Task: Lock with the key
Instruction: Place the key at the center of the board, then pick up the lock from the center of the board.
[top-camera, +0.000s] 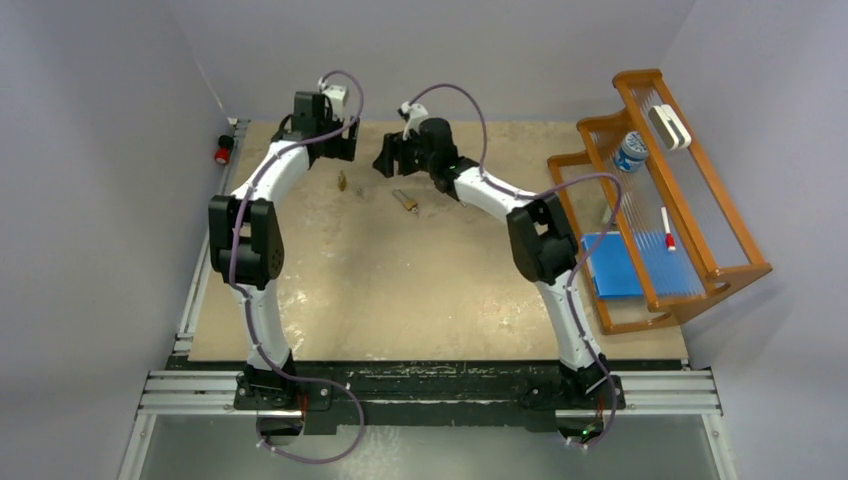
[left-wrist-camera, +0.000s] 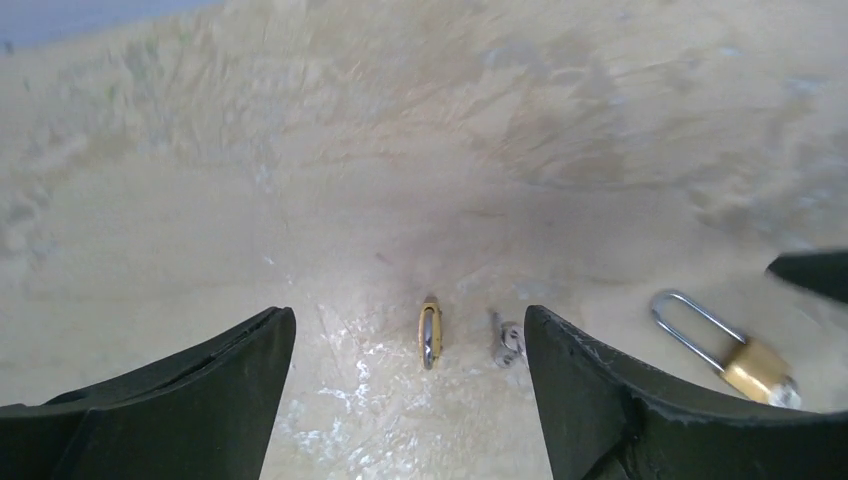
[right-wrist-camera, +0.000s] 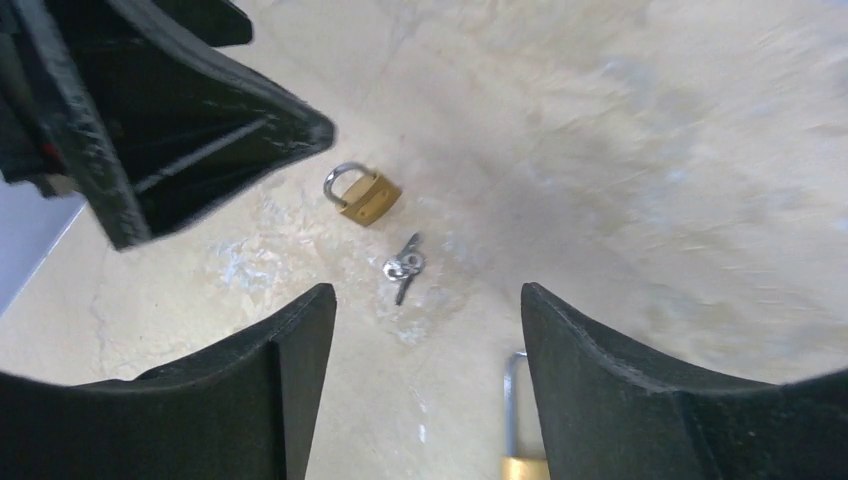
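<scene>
Both the left gripper (left-wrist-camera: 407, 322) and right gripper (right-wrist-camera: 427, 295) are open and empty; pinch the flat key (right-wrist-camera: 405, 267) low and slowly.

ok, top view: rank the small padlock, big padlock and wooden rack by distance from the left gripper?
1. Small padlock: right by the left gripper, just off its open jaws, left of centre.
2. Big padlock: further right, closer to the right arm's side.
3. Wooden rack: far right edge, clearly the farthest.
</scene>
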